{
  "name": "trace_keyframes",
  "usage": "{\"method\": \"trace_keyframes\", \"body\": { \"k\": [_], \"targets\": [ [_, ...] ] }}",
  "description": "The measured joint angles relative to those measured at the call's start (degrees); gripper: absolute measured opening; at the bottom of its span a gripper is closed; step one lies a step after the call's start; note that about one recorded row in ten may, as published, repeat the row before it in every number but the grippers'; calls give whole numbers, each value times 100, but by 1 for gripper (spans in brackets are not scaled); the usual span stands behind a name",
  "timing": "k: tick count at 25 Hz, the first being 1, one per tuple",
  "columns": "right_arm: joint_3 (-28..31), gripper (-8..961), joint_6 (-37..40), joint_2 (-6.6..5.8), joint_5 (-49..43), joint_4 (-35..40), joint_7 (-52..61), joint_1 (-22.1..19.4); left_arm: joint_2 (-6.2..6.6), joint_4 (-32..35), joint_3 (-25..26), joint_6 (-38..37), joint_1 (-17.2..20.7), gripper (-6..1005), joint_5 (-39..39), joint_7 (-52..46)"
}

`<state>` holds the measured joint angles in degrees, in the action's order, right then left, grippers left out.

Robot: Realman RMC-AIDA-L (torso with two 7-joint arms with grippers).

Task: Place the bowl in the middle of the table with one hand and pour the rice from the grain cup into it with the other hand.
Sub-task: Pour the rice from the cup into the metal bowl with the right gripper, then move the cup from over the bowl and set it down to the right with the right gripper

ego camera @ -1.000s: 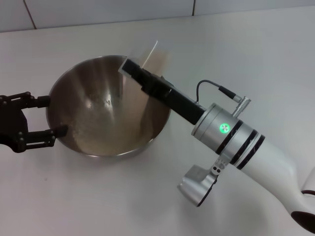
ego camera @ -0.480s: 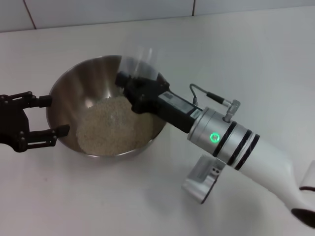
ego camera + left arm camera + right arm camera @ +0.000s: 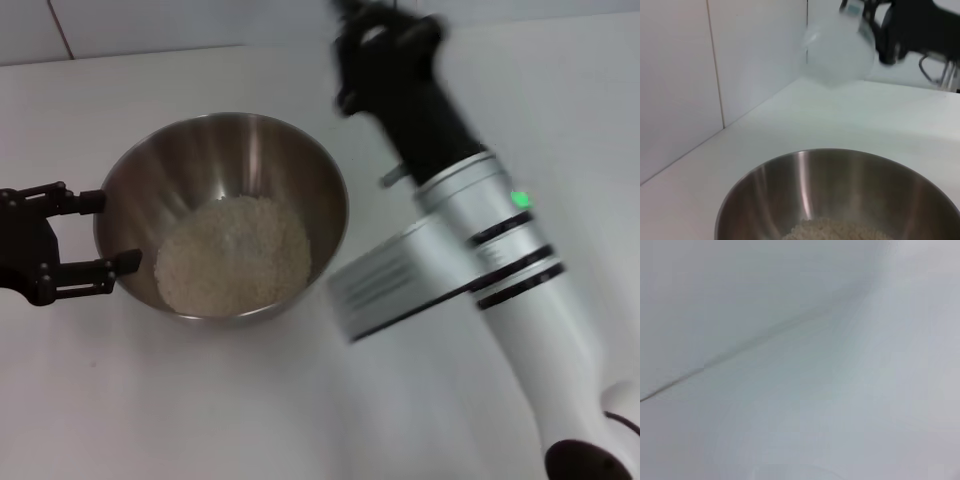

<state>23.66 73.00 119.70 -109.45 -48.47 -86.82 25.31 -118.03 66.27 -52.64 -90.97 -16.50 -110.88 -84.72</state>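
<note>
The steel bowl (image 3: 250,150) stands on the white table (image 3: 200,400), left of centre, with a heap of rice (image 3: 235,252) in it. My left gripper (image 3: 112,231) is open, with both fingertips at the bowl's left rim. My right gripper (image 3: 368,25) is raised behind and to the right of the bowl, blurred, near the back of the table. In the left wrist view it (image 3: 880,32) is shut on the clear grain cup (image 3: 837,52), which hangs in the air beyond the bowl (image 3: 805,185) and looks empty. Rice (image 3: 832,231) shows at the bowl's bottom.
A white tiled wall (image 3: 200,20) runs along the back of the table and shows in the left wrist view (image 3: 690,75). The right forearm (image 3: 500,260) crosses the table's right half. The right wrist view shows only a blurred white surface.
The cup was tipped over the bowl and the rice fell in. My right arm has then swung up and back to the right with the cup. The left gripper has not moved.
</note>
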Motion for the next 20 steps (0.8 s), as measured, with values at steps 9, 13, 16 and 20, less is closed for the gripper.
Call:
{"method": "trace_keyframes", "body": {
  "k": [9, 13, 16, 20],
  "targets": [
    [962, 12, 315, -50, -49, 1736, 6230, -354, -9, 0, 20, 2, -2, 802, 8, 12],
    [788, 12, -270, -36, -65, 2758, 7942, 26, -9, 0, 19, 2, 4, 802, 8, 6],
    [447, 12, -942, -34, -107, 3348, 8814, 420, -9, 0, 13, 1, 5, 802, 8, 4],
    [-161, 13, -1512, -36, -131, 3722, 9395, 822, -9, 0, -7, 10, -3, 802, 8, 3]
  ]
}}
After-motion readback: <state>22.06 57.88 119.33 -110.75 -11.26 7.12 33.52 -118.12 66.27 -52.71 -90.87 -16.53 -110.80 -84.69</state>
